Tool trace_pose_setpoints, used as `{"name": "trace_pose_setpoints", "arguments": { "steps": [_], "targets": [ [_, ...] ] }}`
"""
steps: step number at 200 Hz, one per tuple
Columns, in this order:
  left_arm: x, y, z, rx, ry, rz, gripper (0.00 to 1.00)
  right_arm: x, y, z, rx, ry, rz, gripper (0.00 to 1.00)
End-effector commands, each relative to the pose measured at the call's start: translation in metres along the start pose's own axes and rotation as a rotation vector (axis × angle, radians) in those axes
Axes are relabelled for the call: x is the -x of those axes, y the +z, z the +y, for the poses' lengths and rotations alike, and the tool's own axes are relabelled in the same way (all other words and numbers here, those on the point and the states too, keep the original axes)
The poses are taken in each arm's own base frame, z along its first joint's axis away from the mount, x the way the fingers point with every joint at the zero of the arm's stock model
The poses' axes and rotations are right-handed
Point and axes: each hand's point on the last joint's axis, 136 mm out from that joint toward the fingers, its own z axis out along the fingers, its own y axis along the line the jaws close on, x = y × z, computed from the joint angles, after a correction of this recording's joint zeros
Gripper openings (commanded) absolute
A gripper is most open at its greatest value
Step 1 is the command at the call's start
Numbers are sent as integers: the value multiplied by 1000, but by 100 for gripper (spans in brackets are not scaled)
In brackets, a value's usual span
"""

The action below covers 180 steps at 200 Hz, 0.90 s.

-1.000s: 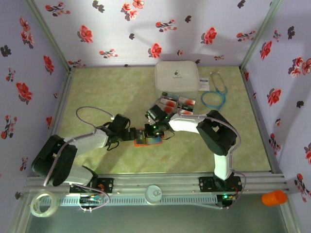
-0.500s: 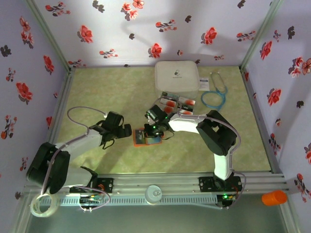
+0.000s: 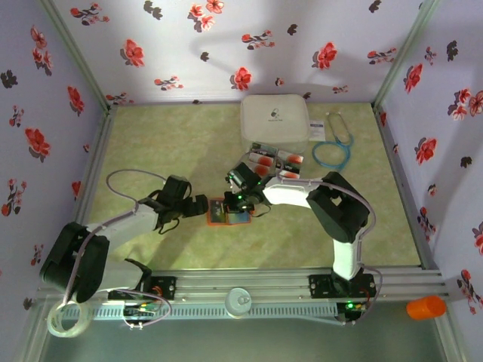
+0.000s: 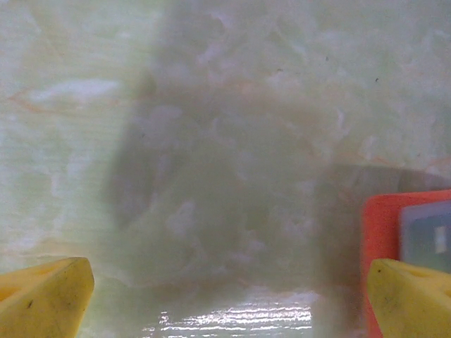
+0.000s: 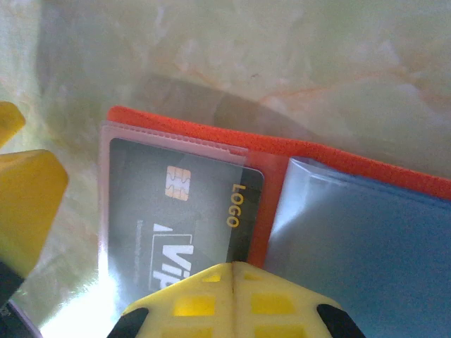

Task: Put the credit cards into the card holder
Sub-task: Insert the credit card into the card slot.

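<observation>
One card (image 5: 176, 211) sits pocketed in the card holder (image 3: 217, 214), which lies open mid surface (image 3: 166, 143). My right gripper (image 3: 240, 200) hovers clenched above it, and the left gripper (image 3: 198, 205) is released at its 9 o'clock. I judge the next move is fetching the credit cards (image 3: 273, 160) at 1 o'clock.

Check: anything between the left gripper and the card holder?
Nothing: only bare table between the open left gripper and the card holder, seen in the left wrist view.
</observation>
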Motion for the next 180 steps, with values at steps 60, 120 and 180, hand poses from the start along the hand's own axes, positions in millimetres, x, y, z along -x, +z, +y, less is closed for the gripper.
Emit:
{"name": "trace_pose_setpoints", "arguments": {
  "steps": [60,120,180],
  "targets": [
    [-6,8,-1,-12,0,14,100,4,-16,10,1,-10,-36,7],
    [-10,11,3,5,6,23,100,0,-5,2,-13,-6,-14,7],
    [-12,14,5,10,8,29,100,-2,10,2,3,10,20,6]
  ]
}}
